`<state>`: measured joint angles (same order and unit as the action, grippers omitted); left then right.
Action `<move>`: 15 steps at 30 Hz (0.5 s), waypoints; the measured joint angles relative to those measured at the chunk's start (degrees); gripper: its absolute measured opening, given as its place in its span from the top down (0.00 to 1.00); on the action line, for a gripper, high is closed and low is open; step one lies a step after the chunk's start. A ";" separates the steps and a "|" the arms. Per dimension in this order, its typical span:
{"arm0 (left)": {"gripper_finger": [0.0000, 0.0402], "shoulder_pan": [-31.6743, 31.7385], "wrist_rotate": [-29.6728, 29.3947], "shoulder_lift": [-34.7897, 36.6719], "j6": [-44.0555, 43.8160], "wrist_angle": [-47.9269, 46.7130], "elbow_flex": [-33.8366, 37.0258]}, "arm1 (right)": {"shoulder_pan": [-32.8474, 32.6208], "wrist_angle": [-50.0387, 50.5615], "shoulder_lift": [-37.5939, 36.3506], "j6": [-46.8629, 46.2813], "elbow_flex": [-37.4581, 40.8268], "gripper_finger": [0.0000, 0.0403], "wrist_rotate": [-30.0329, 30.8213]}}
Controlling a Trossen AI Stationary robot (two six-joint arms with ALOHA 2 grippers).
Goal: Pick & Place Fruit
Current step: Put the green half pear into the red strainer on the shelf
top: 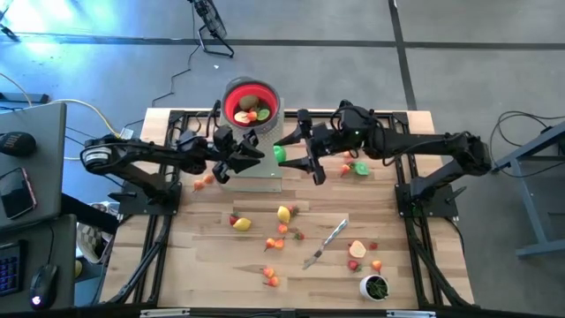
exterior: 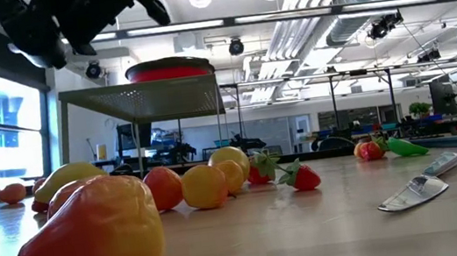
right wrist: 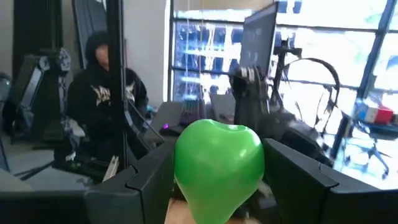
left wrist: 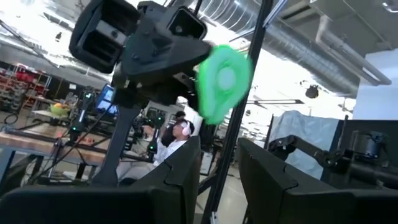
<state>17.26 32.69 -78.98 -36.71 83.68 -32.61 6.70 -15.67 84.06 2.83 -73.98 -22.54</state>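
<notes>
beside the red bowl [top: 252, 104], right gripper [top: 284, 154] pinches green fruit [top: 280, 154].

Two black jointed arms, boxy matte end effector fingers [right wrist: 298, 180], cables along links

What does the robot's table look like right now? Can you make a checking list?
Surface: pale wooden plank table, scattered with toy pieces.
Job's things: small plastic toy fruit loose on the planks; a few pieces in the round red bowl on a grey metal stand; green heart-shaped toy fruit held in the air.
Clutter: silver toy knife; small white cup with green contents.
Grippers: right pincer shut on the green piece; left pincer mostly shut, empty, beside it.
Cables: black cable on the floor.
Surroundings: person in dark hoodie; desks, monitors.
</notes>
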 joint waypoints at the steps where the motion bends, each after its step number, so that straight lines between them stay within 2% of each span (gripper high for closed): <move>1: 0.74 0.00 0.24 -0.02 -0.06 -0.30 -0.30 | -0.18 -0.88 0.43 -0.07 -0.01 0.46 -0.10; 7: 0.74 -0.01 4.09 0.00 -1.38 -0.56 -0.91 | -0.98 -4.00 3.41 0.03 0.01 0.46 -0.57; 15: 0.74 0.00 4.30 0.00 -2.58 -1.97 -0.90 | -0.98 -10.00 6.41 0.10 0.01 0.46 -3.17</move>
<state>17.26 36.98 -78.98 -39.29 81.71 -33.52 5.72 -25.68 90.48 2.94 -73.97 -25.71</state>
